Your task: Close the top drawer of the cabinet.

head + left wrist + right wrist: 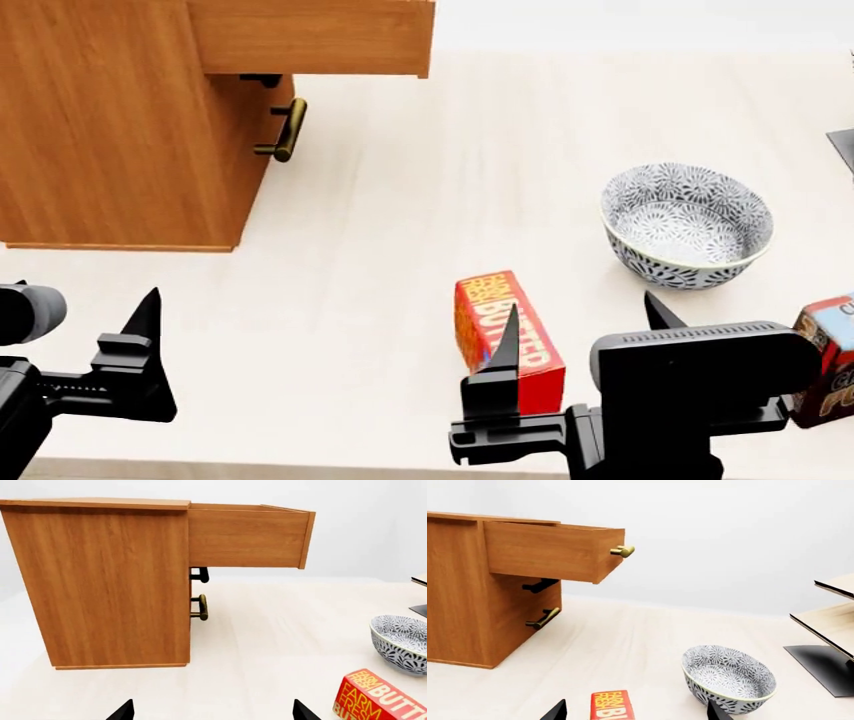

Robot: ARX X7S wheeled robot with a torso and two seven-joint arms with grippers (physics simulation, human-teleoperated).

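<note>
The cabinet (107, 130) is orange-brown wood and stands at the far left of the pale table; it also shows in the left wrist view (100, 580) and the right wrist view (460, 605). Its top drawer (314, 35) is pulled far out to the right, seen side-on in the left wrist view (247, 537) and with its brass handle (622, 551) in the right wrist view. My left gripper (213, 711) is open and empty, low and near the table's front, well short of the cabinet. My right gripper (582, 330) is open and empty above a butter box.
A red butter box (507, 335) lies under my right gripper. A patterned bowl (687, 225) stands to the right. Another box (827, 360) is at the right edge. A pale slanted rack (834, 625) on a black base is far right. A lower drawer's brass handle (284, 130) sticks out.
</note>
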